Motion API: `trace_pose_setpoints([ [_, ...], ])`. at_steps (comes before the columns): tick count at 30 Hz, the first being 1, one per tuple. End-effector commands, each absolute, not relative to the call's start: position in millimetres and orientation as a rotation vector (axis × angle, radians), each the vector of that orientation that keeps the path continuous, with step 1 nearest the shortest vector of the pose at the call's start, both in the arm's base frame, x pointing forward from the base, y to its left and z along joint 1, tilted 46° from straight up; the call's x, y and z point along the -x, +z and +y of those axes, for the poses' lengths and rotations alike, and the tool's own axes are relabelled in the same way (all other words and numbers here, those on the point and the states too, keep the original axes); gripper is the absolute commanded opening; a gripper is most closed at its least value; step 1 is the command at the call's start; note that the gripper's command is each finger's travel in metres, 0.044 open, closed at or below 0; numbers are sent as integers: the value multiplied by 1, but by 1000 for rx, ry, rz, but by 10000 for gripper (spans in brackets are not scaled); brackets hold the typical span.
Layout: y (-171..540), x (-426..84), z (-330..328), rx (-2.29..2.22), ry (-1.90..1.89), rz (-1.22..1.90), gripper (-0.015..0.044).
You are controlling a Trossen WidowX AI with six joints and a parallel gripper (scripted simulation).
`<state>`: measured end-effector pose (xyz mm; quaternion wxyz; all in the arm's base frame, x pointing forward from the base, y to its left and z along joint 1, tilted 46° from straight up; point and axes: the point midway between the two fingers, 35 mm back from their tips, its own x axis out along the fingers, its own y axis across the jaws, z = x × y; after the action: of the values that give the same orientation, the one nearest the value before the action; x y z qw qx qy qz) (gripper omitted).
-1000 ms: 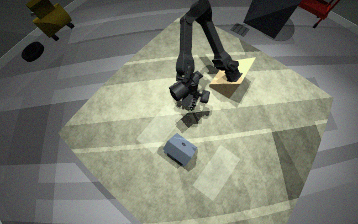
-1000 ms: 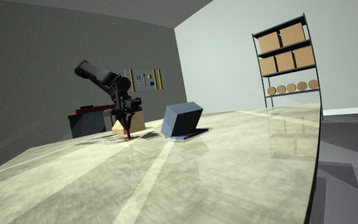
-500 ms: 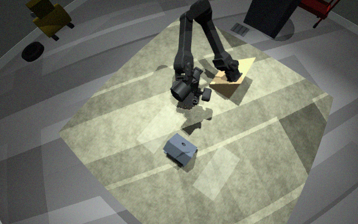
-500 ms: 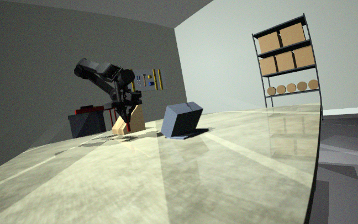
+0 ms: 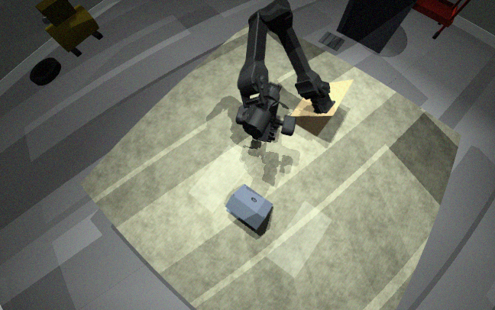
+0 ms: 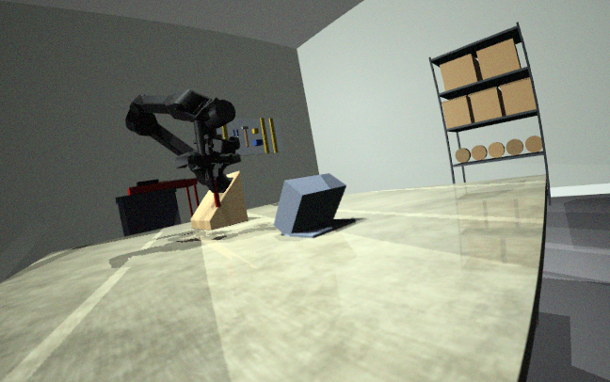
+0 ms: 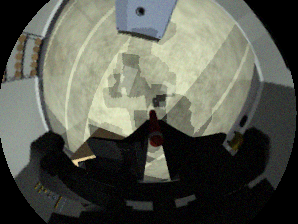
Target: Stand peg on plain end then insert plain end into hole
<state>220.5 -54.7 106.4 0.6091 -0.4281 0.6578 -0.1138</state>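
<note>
The red peg is held roughly upright between the fingers, its lower end clear above the table. Its white band cannot be made out, and the fingers cover part of it. My gripper is shut on the peg. In the top view the arm hides the peg. The blue-grey sloped panel stands on the table, apart from the gripper. Its round dark hole is open and empty; the exterior view does not show it.
A wooden wedge block stands close to the gripper, on the right in the top view. A dark arm link with a blunt end hangs over it in that view. Shelving stands far behind the table.
</note>
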Motion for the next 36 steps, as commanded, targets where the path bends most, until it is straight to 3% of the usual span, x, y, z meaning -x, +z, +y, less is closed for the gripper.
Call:
trace_pose_setpoints([
  [1, 107, -221, -52, 993, -266, 1519, 0],
  [36, 74, -249, -34, 1122, -116, 1379, 0],
])
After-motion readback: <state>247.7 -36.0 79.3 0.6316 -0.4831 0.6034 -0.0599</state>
